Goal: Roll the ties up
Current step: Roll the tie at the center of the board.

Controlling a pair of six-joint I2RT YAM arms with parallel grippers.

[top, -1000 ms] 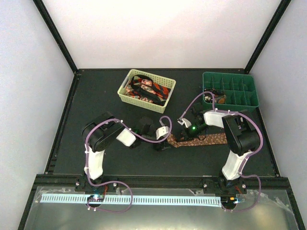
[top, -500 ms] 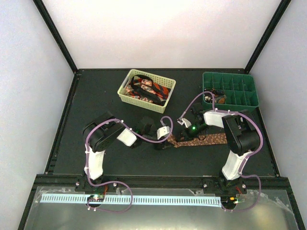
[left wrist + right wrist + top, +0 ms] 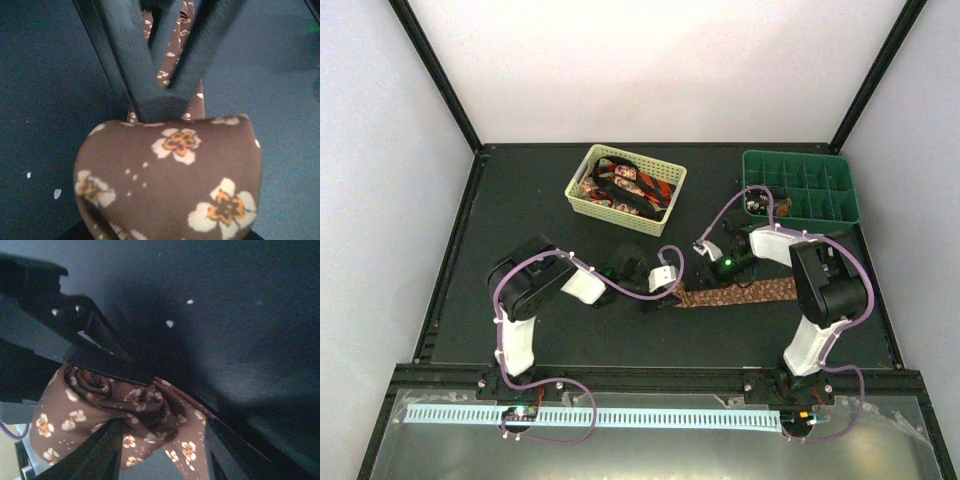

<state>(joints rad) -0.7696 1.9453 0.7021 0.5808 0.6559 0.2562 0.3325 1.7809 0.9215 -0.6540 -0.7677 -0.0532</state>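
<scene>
Your brown tie (image 3: 170, 175) is soft, smooth cloth, flower-patterned, with barely any sheen. The tabletop (image 3: 520, 210) looks matt black with a few pale flecks. The yellow lattice basket (image 3: 580, 170) and green divided tray (image 3: 810, 222) both look like plastic.

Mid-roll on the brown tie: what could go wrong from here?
1. The right tool stands open around the rolled end of the brown flower-print fabric necktie, so the loose coil may spring apart.
2. The left tool pinches only the coil's edge; pulling could drag or skew it.
3. Both tools sit close together and might collide.
</scene>
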